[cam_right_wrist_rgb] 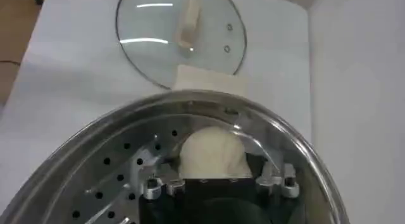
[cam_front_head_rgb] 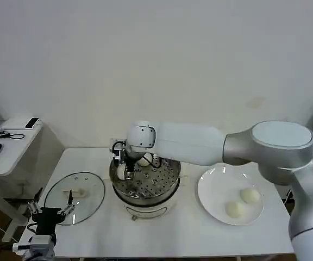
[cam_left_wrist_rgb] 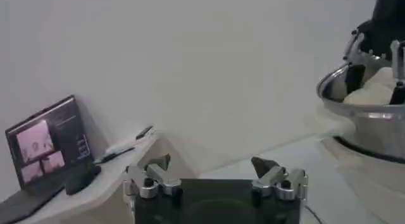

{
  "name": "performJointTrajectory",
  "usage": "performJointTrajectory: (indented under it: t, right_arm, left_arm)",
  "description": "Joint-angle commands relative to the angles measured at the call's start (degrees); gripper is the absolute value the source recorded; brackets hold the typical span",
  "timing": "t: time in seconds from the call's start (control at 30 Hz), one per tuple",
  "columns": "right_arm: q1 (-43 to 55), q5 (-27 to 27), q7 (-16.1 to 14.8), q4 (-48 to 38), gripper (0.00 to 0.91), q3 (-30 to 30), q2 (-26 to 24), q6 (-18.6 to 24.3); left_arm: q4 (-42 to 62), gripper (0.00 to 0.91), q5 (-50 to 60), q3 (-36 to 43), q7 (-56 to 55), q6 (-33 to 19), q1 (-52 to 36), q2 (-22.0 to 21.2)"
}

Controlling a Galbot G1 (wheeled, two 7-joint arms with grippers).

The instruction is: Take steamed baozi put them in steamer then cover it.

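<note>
White worktop (cam_front_head_rgb: 91, 163) carries the steamer (cam_front_head_rgb: 145, 185), where the right claw (cam_right_wrist_rgb: 215, 181) is open around a baozi (cam_right_wrist_rgb: 212, 154) half hidden between its fingers — left claw (cam_left_wrist_rgb: 215, 181) spread, idle by the cover (cam_front_head_rgb: 75, 196).

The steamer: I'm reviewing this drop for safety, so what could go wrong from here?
1. The right end effector is open around a baozi close to the steamer wall; it may rest against the rim rather than flat on the perforated tray.
2. Another baozi sits nearby in the pot; withdrawing could nudge it.
3. The left end effector hangs open beside the cover, on the table; a careless move may push it.
</note>
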Motion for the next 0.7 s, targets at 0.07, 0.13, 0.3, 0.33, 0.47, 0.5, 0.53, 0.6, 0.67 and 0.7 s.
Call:
performJointTrajectory:
  t: [0.07, 0.13, 0.3, 0.33, 0.47, 0.5, 0.53, 0.6, 0.67, 0.7]
  right_arm:
    - [8.4, -1.7, -2.9, 8.0, 0.907, -1.3, -9.1, 1.4]
    - [11.2, -3.2, -4.7, 10.8, 0.907, -2.2, -13.4, 2.3]
    - [16.0, -7.6, -10.2, 16.5, 0.907, -5.2, -24.7, 5.3]
    - [16.9, -9.4, -11.8, 18.1, 0.907, -5.9, -27.9, 6.4]
    - [18.3, -14.8, -15.1, 23.1, 0.907, -8.7, -36.9, 9.6]
    - [18.2, -15.6, -15.3, 23.8, 0.907, -9.1, -38.7, 10.0]
    - [17.8, -17.3, -15.6, 25.1, 0.907, -9.6, -41.0, 10.6]
    - [16.5, -20.5, -16.1, 26.7, 0.907, -9.9, -46.3, 11.7]
    - [14.0, -23.1, -16.4, 27.9, 0.907, -9.1, -51.0, 12.7]
    - [12.5, -24.5, -16.7, 28.4, 0.907, -8.7, -52.8, 13.5]
  left_arm:
    - [0.1, 0.907, 0.0, 0.1, 0.0, 0.0, -0.1, 0.1]
    - [-0.1, 0.907, 0.0, 0.2, 0.1, 0.1, -0.2, 0.1]
    - [-0.9, 0.907, 0.0, 0.5, 0.2, 0.4, -0.5, 0.4]
    - [-1.1, 0.907, 0.0, 0.5, 0.2, 0.5, -0.5, 0.5]
    - [-1.3, 0.907, -0.1, 0.8, 0.3, 0.5, -0.5, 0.6]
    - [-1.2, 0.907, -0.1, 0.9, 0.3, 0.5, -0.5, 0.7]
    - [-1.2, 0.907, 0.0, 1.1, 0.3, 0.5, -0.5, 0.7]
    - [-1.1, 0.907, 0.0, 1.4, 0.4, 0.6, -0.6, 0.7]
    - [-1.2, 0.907, 0.1, 1.7, 0.4, 0.7, -0.6, 0.6]
    - [-1.2, 0.907, 0.1, 1.8, 0.4, 0.7, -0.6, 0.6]
